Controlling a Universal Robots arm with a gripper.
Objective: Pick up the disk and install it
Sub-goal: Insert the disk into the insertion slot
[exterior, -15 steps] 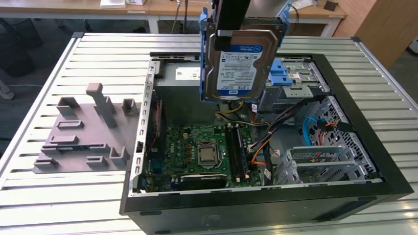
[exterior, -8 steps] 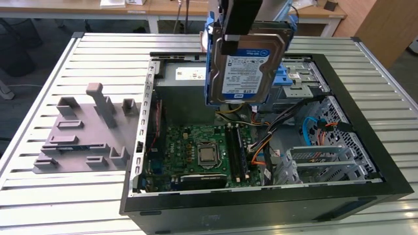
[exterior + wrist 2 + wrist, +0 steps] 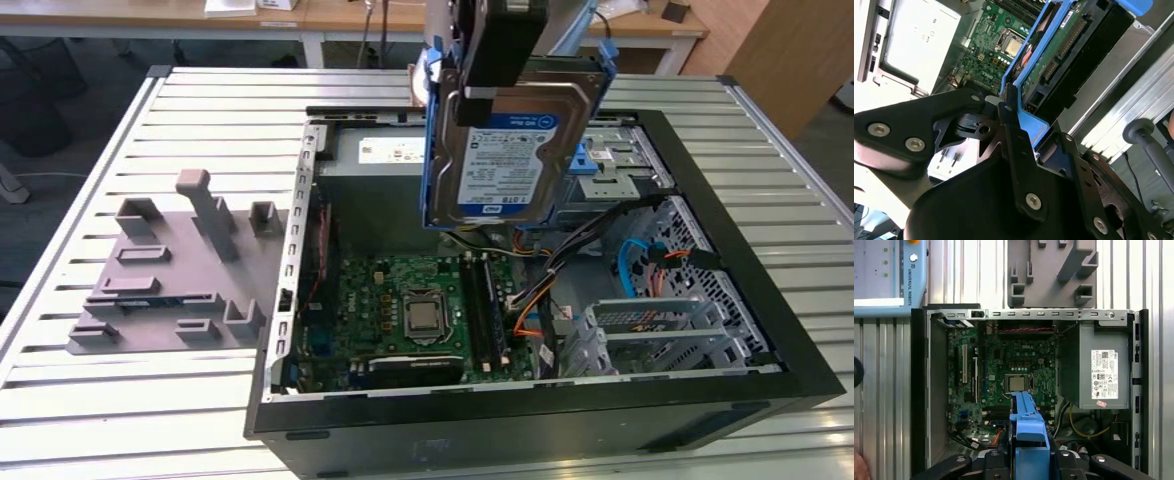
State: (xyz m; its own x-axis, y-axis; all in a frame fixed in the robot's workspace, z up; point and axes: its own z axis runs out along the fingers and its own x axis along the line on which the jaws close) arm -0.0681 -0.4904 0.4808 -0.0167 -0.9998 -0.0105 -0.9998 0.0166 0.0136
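The claw (image 3: 497, 82) pinches the disk (image 3: 514, 165) upright above the case (image 3: 534, 412); align its rails (image 3: 433, 150) squarely with the cage (image 3: 627, 150) at the exterior view's right.

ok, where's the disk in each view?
Exterior view: the disk hangs upright above the open case, label towards the camera.
Second wrist view: the disk is close up and edge-on, circuit side and connectors showing.
First wrist view: its blue rail lies in front of the motherboard.
Shared landmark: the processor socket.
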